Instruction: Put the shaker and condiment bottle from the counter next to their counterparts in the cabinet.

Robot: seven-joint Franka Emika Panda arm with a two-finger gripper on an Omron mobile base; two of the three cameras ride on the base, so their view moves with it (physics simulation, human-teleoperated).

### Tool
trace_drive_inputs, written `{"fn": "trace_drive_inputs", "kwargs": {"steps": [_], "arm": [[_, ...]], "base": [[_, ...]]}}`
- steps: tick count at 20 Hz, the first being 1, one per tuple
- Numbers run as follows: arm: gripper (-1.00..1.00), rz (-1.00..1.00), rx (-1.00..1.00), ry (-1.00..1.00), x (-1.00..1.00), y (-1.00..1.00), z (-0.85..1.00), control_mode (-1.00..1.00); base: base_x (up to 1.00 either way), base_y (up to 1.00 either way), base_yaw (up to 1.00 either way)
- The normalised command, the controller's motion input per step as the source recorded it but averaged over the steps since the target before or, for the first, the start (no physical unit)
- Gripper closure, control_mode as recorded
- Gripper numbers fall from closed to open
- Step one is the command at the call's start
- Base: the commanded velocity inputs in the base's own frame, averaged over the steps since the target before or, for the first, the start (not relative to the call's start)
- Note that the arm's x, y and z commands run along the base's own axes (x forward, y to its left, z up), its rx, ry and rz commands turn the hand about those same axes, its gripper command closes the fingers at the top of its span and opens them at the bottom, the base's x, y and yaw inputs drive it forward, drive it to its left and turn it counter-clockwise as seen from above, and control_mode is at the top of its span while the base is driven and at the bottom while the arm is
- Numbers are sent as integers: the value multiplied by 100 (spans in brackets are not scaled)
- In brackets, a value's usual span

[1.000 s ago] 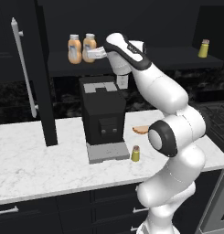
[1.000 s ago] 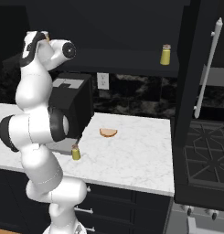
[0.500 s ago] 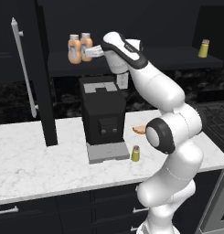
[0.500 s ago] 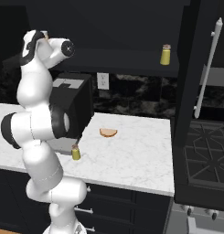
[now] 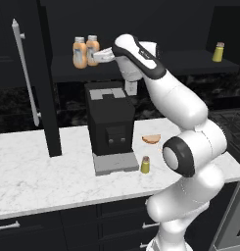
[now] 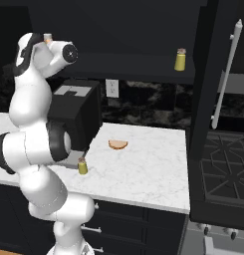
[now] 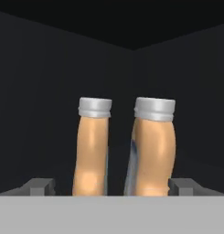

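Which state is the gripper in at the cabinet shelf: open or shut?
Open: the gripper has its fingertips spread wide, outside both orange bottles.

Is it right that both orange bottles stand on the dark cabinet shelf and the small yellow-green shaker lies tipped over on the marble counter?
Not quite. The small yellow-green shaker stands upright on the white marble counter, as the left base view shows. Both orange bottles do stand on the dark cabinet shelf.

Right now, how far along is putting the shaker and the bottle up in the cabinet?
Done: two orange bottles stand side by side on the cabinet shelf. In hand: nothing; the gripper is open beside them. Left: the shaker sits on the counter, far from its counterpart on the shelf.
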Motion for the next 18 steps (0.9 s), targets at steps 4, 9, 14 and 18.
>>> {"fn": "trace_drive_inputs", "kwargs": {"steps": [4,9,14,18], "arm": [[-100,-2,0,0,-74,-34,2,-100],[-100,-9,0,-5,-71,-41,31,-100],[-100,-9,2,-3,-86,-35,19,-100],[-100,-13,7,0,-85,-39,39,-100]], "base": [[0,0,0],[0,0,0],[0,0,0],[0,0,0]]}}
